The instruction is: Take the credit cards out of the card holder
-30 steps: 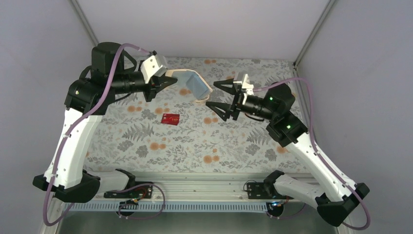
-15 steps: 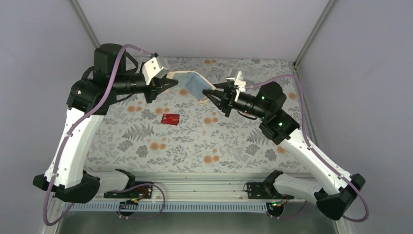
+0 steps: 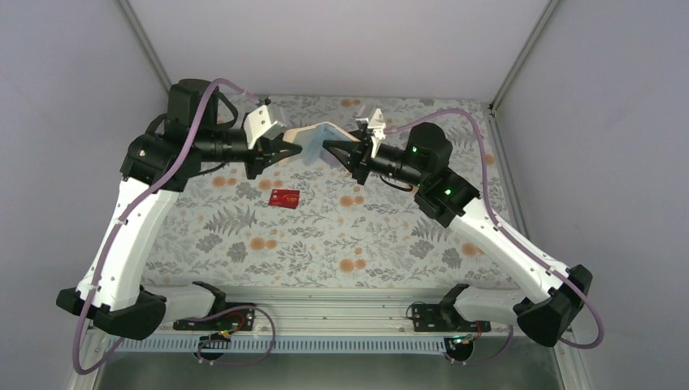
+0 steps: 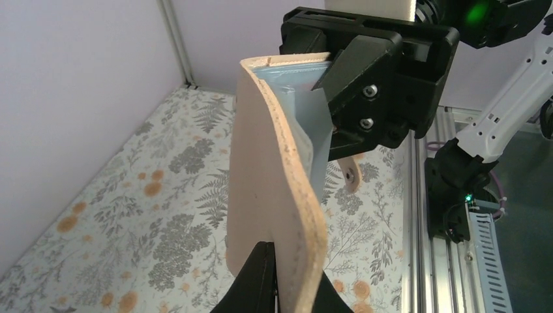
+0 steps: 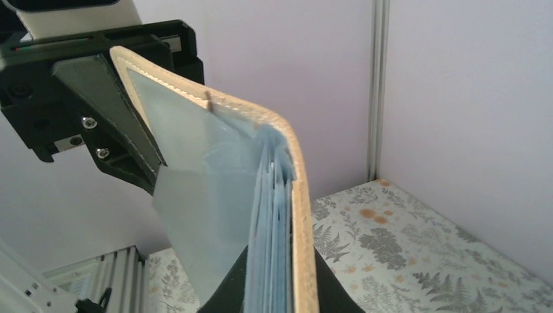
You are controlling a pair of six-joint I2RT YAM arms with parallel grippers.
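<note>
The jaws of the left gripper point(image 3: 279, 149) are pinched narrow on the tan left panel of the card holder point(image 3: 314, 138), gripping it at its free edge, as the left wrist view shows. The holder hangs in the air between the two arms, above the far part of the table point(image 3: 390, 236). It is spread open in a V, with the fold pointing away from both grippers and the pale blue-grey lining facing the near edge. To its right, the right gripper point(image 3: 335, 149) comes in from the opposite side, and its jaws look closed on the other panel (in the right wrist view the tan edge runs down between the two dark fingers). So each gripper holds one leaf, and the holder lies straight between them, spanning left to right. The stacked pocket edges point(image 5: 270, 195) sit on the right gripper's leaf; no card shows in them from here. At least two red cards lie overlapped on the table, near the left gripper. By my reckoning, drawing another card needs one gripper to let go and come at the pocket mouths.
</note>
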